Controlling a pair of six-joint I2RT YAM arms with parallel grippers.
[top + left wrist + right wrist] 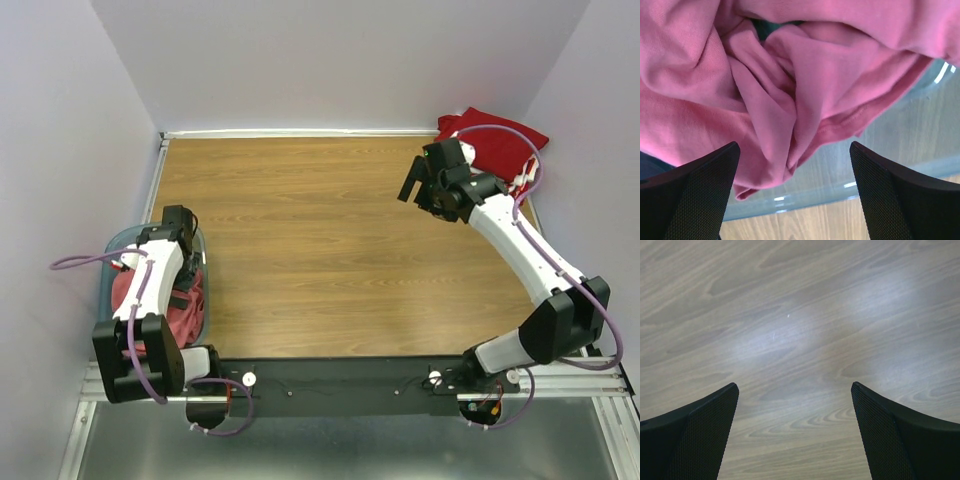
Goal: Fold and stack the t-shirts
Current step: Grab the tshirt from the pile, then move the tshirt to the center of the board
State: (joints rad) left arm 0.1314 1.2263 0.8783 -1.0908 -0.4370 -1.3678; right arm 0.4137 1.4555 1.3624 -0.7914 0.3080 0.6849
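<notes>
The left gripper (178, 224) hangs over the translucent blue-grey plastic bin (113, 243) at the table's left edge, near the arm bases. In the left wrist view its two black fingers (700, 195) stand wide apart w/ nothing clamped between them. The crumpled salmon-pink cloth t-shirt (815, 75) fills most of that view beyond the tips; whether the tips touch the cloth can't be told.

The pink shirt (188, 303) sits bunched inside the bin, folds heaped every way. One hem edge lies against the bin's clear wall (890, 145), and a strip of wood shows below the rim. A small dark patch shows in a gap at the top of the folds; what it is can't be told.

The right gripper (414, 181) is up over the far right part of the brown wood-grain table (300, 250), pointing down. In the right wrist view its fingers (695, 435) are also spread wide and hold nothing; only bare tabletop (790, 315) lies beneath, approx. centred between the tips (794, 387).

A dark red cloth t-shirt (500, 133) lies flattish in the far right corner, behind the right arm. A bit of red cloth w/ white print (520, 183) peeks out just beside it at the table's right edge, partly hidden by the arm and its purple cable.
</notes>
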